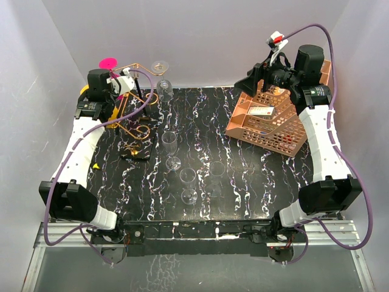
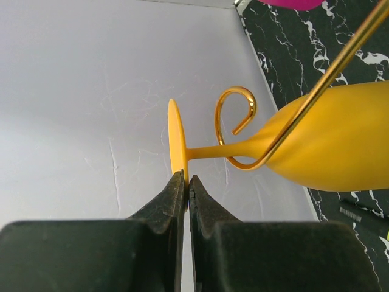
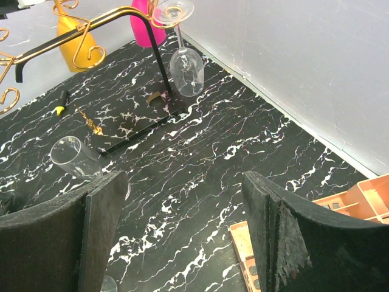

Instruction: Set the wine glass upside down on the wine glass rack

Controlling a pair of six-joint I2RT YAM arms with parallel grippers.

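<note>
Edgewise, left claw [image 2: 185,179] pinching wine glass [image 2: 340,149] foot beside rack [image 2: 236,90] wire, right claw [image 3: 182,194] spread.

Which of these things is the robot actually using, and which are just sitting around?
In use: left gripper, shut on the foot of the yellow wine glass; gold wire rack, its curl around the stem.
Just there: orange tray; loose clear glasses; hung clear glass; pink glass; open right gripper.

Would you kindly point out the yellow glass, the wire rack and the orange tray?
yellow glass [image 2: 340,146], left wrist view, on its bowl.
wire rack [image 2: 234,90], left wrist view, on a curled scroll end.
orange tray [image 1: 285,131], top external view, on its perforated side.
</note>
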